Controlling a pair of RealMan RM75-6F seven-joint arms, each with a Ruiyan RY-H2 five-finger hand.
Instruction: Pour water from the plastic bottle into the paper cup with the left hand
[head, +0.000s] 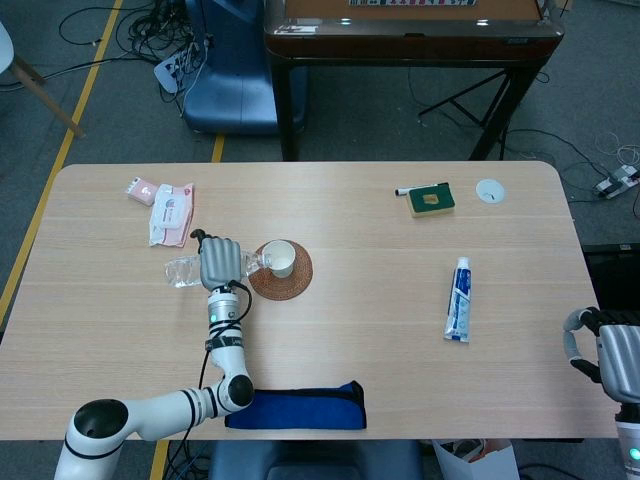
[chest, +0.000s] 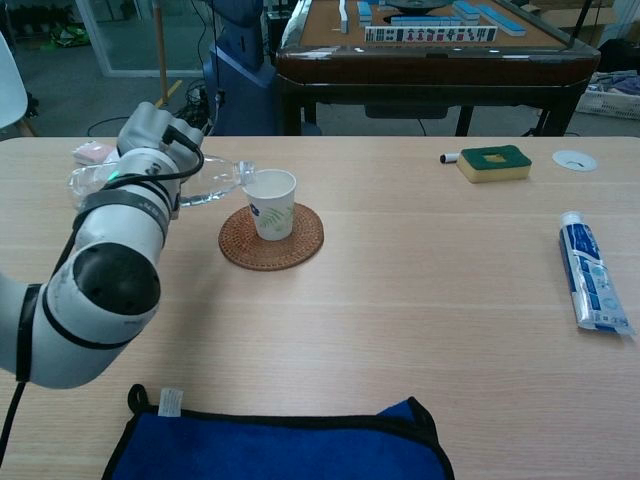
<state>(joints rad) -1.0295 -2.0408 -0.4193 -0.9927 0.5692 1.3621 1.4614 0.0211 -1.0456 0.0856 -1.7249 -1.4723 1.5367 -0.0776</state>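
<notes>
My left hand (head: 220, 262) (chest: 160, 135) grips a clear plastic bottle (head: 183, 270) (chest: 212, 182) lying nearly on its side, its neck (chest: 243, 171) pointing right at the rim of the paper cup. The white paper cup (head: 280, 258) (chest: 270, 203), printed with green leaves, stands upright on a round woven coaster (head: 284, 280) (chest: 271, 241). The bottle's base pokes out left of the hand. My right hand (head: 612, 357) hangs past the table's right front corner, fingers curled with nothing in them.
A blue cloth (head: 296, 406) (chest: 280, 445) lies at the front edge. A toothpaste tube (head: 457, 300) (chest: 590, 272) is at right. A green sponge (head: 432, 200) (chest: 494, 162), a marker and a white lid (head: 490, 190) sit far right. Pink wipes packs (head: 171, 211) lie behind the left hand.
</notes>
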